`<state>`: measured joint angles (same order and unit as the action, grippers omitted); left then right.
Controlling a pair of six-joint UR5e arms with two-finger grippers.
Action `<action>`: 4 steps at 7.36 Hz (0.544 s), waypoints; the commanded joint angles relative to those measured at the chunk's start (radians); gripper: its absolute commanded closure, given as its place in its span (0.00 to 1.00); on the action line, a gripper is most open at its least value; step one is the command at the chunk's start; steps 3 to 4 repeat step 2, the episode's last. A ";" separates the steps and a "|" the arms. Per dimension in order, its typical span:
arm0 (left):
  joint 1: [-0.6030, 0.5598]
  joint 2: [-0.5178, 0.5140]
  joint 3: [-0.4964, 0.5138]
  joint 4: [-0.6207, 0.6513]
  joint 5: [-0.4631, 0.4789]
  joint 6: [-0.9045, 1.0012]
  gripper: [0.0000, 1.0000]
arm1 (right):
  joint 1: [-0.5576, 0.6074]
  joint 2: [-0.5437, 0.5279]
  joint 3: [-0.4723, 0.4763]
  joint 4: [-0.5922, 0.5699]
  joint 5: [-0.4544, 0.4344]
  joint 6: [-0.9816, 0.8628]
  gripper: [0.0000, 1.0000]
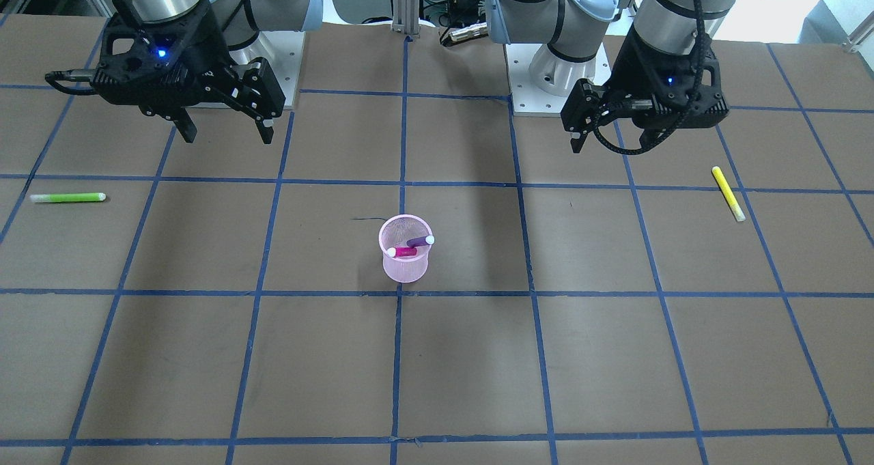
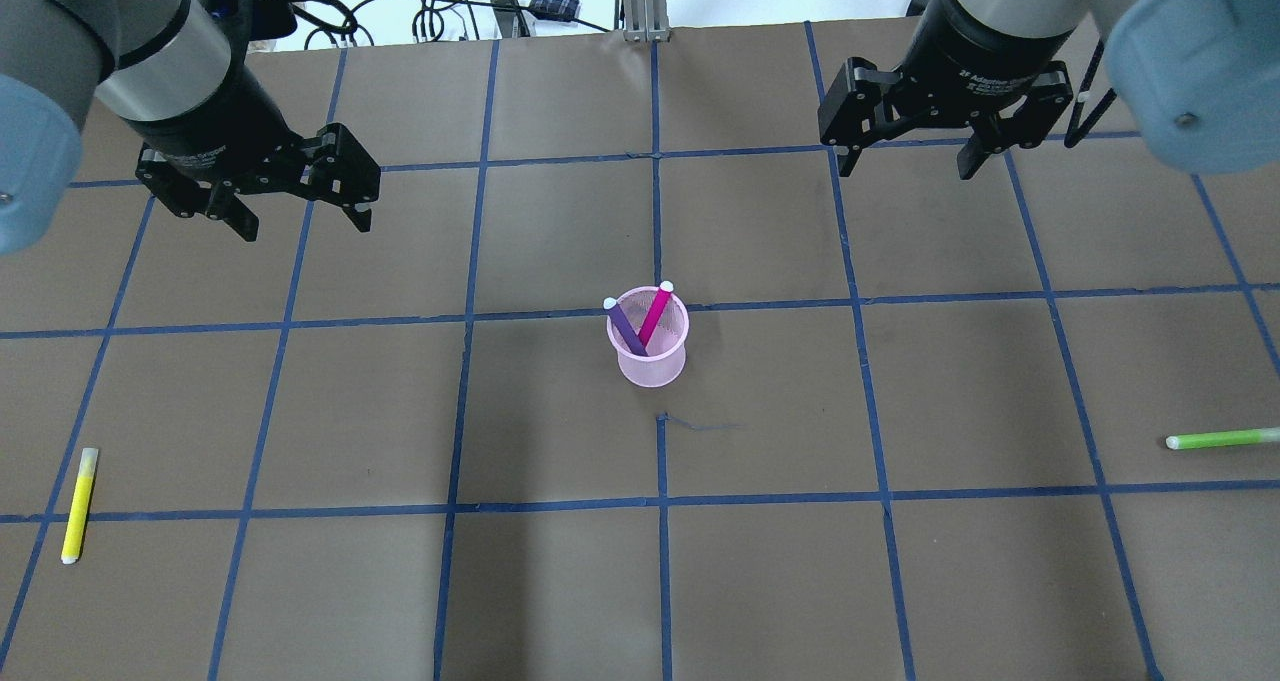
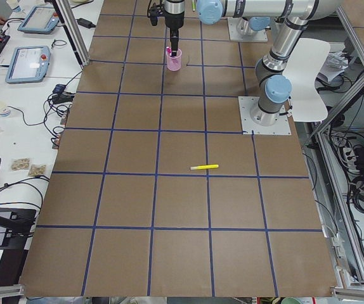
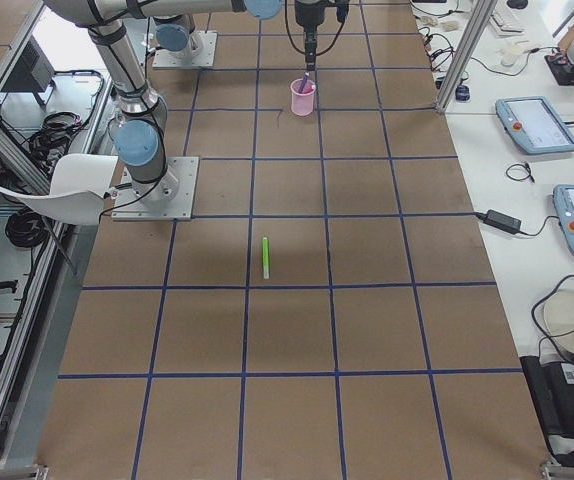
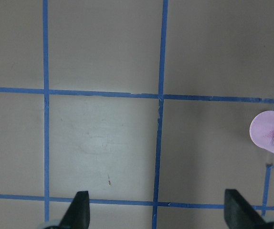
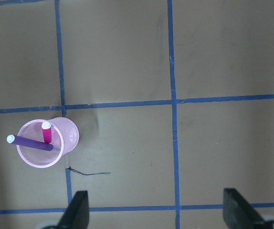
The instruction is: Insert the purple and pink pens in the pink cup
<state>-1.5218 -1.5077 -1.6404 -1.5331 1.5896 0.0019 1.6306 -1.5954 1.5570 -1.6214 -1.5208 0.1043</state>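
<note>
The pink mesh cup (image 1: 406, 270) stands upright at the table's middle, also in the overhead view (image 2: 648, 369). The purple pen (image 2: 627, 329) and the pink pen (image 2: 655, 313) both lean inside it, crossing, white caps up. My left gripper (image 2: 303, 227) is open and empty, high above the table, well left of the cup. My right gripper (image 2: 910, 168) is open and empty, high and to the cup's right. The right wrist view shows the cup (image 6: 72, 136) with both pens at lower left; the left wrist view shows the cup (image 5: 266, 133) at the right edge.
A yellow pen (image 2: 78, 506) lies on the table far to my left, near the front. A green pen (image 2: 1220, 439) lies far to my right. Blue tape lines grid the brown table top. The arm bases stand at the robot's edge.
</note>
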 commanded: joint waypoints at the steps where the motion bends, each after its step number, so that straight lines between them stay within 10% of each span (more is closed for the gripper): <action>1: 0.000 0.003 -0.004 0.001 0.004 0.001 0.00 | 0.000 0.000 0.000 0.000 0.001 0.000 0.00; 4: 0.006 0.003 -0.004 0.002 0.006 0.003 0.00 | 0.000 0.000 0.000 0.000 0.001 0.000 0.00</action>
